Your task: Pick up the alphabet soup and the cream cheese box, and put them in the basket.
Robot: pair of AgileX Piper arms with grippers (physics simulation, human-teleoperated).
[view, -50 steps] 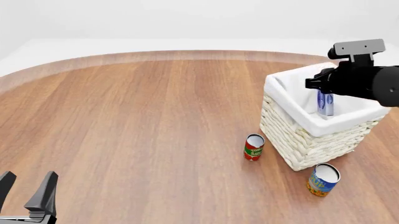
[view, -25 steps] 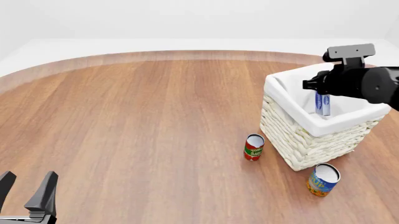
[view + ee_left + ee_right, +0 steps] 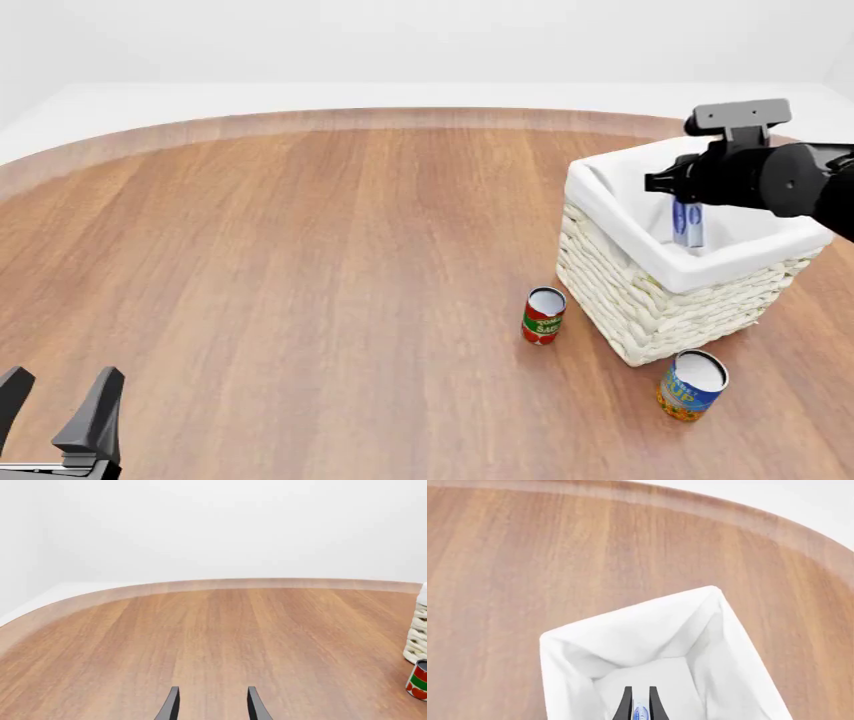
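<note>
Wood-grain tabletop [image 3: 294, 260] fills your front view under a white backdrop. At 3 o'clock sits the basket [image 3: 674, 300]; your right gripper [image 3: 687, 232] hangs inside it, fingers clenched on the cream cheese box [image 3: 687, 222], held upright above the lining. The soup can [image 3: 690, 385] stands upright at 5 o'clock, just beside the basket's near corner, with a red-and-green can [image 3: 542, 316] standing nearby. Your left gripper [image 3: 56, 400] waits at 7 o'clock, fingers spread, grasping nothing.
</note>
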